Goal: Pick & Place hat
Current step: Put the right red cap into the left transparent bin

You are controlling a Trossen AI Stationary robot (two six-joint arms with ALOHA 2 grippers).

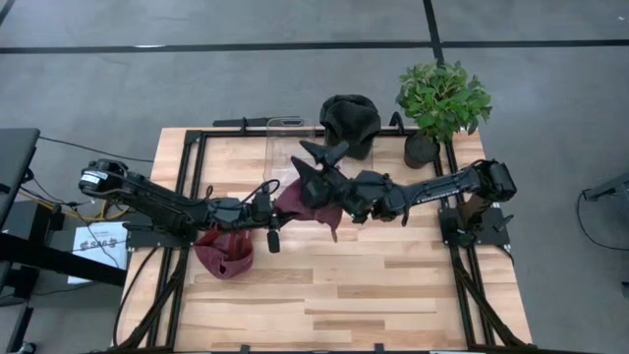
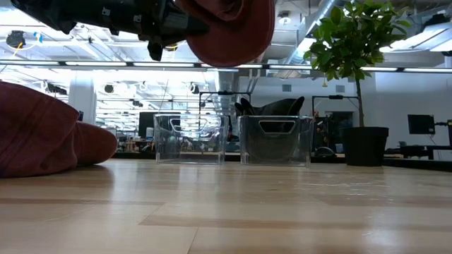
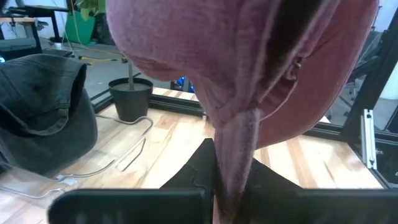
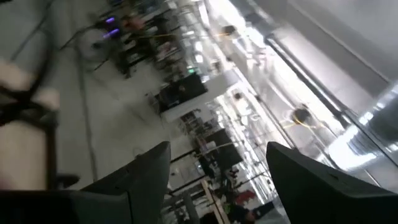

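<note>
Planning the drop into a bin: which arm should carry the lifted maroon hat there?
Left. Its gripper is clamped on the maroon hat, held above the table; the right gripper is open and points upward.

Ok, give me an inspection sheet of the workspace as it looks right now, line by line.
Surface: light wooden table in a black frame.
Job's things: maroon hat held aloft mid-table; second maroon hat lying at the left; black hat in the right clear bin; left clear bin looks empty.
Clutter: potted plant at the back right corner.
Grippers: left gripper pinches the raised maroon hat's fabric; right gripper open, tilted up beside that hat.
Cables: wires off the table's left edge.
Surroundings: grey floor; office room behind; no person seen.
</note>
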